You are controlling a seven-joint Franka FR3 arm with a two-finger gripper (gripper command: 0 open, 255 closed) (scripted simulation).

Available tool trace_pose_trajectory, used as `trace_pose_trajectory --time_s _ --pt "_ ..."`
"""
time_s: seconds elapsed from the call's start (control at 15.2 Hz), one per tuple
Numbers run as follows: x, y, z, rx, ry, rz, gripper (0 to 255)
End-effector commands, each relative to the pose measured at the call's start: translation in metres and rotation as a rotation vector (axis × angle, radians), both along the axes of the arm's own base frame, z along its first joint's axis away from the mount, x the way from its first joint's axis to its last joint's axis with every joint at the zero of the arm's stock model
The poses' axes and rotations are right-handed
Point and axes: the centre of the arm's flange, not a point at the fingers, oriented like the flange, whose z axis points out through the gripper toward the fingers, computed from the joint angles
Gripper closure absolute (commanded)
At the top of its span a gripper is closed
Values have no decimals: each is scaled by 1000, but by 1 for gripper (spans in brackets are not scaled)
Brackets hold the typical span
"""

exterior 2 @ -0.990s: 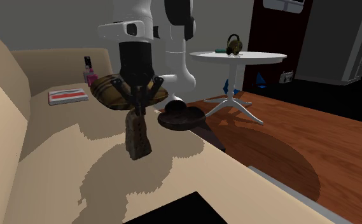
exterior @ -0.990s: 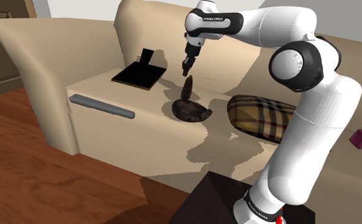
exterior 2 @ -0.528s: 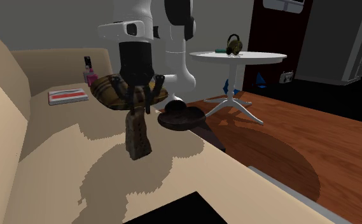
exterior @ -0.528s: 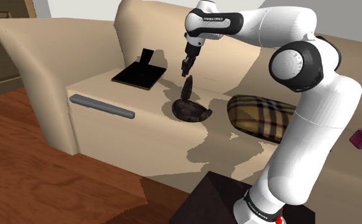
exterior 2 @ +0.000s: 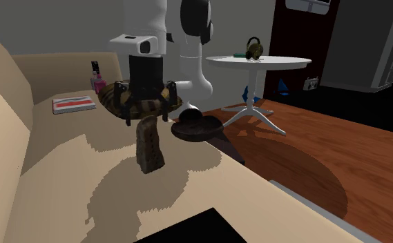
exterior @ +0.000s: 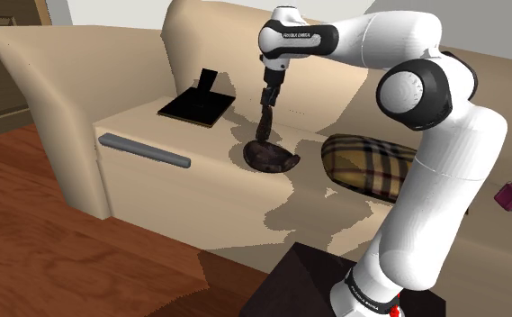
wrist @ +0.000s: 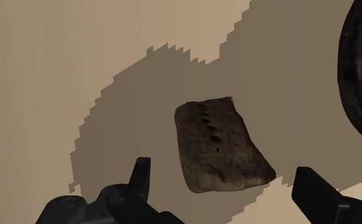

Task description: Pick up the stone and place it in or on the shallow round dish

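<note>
Wrist view showed the pincer (wrist: 224, 175) open, its 2 fingers (wrist: 141, 178) clear on either side of the 1 brown stone (wrist: 221, 143), which I judge lined it up for a grasp. In the shoulder view's upper middle, the stone stood on end on the beige sofa seat (exterior: 155, 126), just beside the 1 dark shallow dish (exterior: 276, 160), not yet in it.

Living room, beige sofa (exterior: 51, 86), wood floor (exterior: 29, 248), round white table (exterior 2: 258, 63)
</note>
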Motion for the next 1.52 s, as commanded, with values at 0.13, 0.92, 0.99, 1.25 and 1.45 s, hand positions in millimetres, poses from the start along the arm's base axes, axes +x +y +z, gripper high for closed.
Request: trace_pose_trajectory --time_s 0.13,0.92,0.99,1.25,1.45 --pt "-1 0 -18 -1 1 0 0" --pt "-1 0 -18 -1 1 0 255" --pt "-1 0 -18 -1 1 0 255" --pt "-1 0 -18 -1 1 0 255" --pt "-1 0 -2 -1 1 0 255"
